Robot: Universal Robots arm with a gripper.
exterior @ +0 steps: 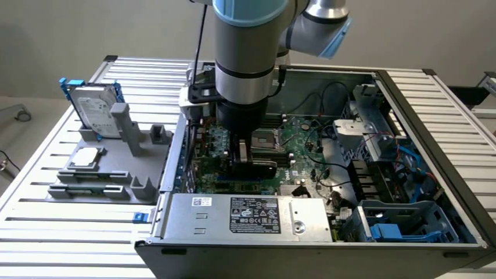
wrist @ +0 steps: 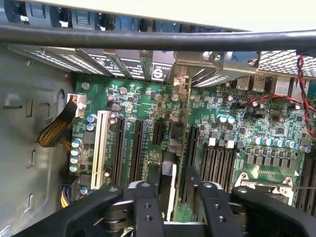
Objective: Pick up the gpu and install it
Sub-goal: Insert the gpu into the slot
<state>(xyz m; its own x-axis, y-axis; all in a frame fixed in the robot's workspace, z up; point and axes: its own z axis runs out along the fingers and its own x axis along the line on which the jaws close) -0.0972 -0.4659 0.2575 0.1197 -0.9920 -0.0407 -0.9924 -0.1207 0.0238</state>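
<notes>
Even bright light, jaws blurred.

Hardly any text is legible: printed labels on the power supply (exterior: 248, 216) and hard drive (exterior: 97, 110) cannot be read.

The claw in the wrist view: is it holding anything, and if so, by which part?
It is holding nothing. The gpu stands edge-on on the motherboard with its upper edge inside the claw, but is not gripped.
</notes>
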